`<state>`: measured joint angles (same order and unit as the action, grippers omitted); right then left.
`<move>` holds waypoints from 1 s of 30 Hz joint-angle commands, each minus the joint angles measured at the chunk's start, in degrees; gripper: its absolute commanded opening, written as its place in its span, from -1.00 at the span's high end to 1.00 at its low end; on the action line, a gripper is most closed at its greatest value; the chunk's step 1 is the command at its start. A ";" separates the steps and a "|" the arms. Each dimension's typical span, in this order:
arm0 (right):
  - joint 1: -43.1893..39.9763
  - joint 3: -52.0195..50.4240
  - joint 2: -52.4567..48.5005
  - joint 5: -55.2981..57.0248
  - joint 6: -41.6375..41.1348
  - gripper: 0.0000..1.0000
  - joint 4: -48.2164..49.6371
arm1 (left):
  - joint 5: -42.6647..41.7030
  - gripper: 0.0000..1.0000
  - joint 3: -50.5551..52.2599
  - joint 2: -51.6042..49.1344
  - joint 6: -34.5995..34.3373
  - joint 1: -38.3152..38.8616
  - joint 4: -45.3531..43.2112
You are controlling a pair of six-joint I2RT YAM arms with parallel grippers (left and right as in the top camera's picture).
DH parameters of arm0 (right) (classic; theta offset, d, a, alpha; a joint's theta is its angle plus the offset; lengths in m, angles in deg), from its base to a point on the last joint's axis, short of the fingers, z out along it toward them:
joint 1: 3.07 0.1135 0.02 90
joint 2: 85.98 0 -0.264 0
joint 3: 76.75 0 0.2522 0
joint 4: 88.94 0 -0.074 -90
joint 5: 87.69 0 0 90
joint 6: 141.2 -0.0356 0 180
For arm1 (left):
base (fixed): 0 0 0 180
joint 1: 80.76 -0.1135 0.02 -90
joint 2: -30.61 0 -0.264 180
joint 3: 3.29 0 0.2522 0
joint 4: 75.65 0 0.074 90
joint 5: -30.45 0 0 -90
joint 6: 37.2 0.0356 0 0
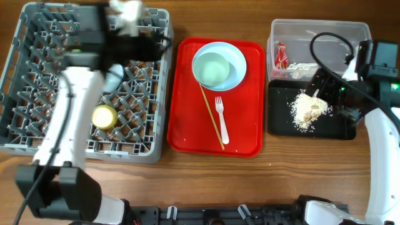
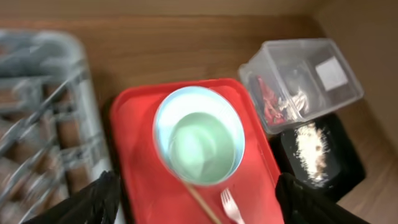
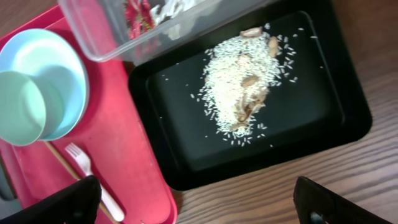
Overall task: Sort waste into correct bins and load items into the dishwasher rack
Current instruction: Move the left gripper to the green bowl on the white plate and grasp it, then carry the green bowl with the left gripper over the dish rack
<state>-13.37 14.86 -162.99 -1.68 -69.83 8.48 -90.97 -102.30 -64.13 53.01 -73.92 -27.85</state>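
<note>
A medium-brown wooden table (image 1: 206, 175) with grain running from 9 to 3 o'clock fills the overhead view to every edge. In the left wrist view, a plain tan panel (image 2: 373, 50) meets it at 2 o'clock along a straight seam. The light is even, with soft shadows.

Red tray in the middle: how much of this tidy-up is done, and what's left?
Done: a yellow cup stands in the dishwasher rack, red wrappers lie in the clear tub, rice leftovers in the black tray. In hand: nothing; both the left gripper and right gripper are open and empty. Left: the mint bowl on the blue plate, chopsticks and white fork on the red tray.
</note>
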 commanded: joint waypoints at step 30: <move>-0.50 1.01 0.46 0.98 -0.85 -1.00 -0.92 | 22.99 0.63 -0.37 -28.61 0.24 26.82 -13.18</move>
<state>-13.68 14.86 -162.99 -1.68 -70.01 7.65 -68.65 -102.28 -92.39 52.81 -47.28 -40.92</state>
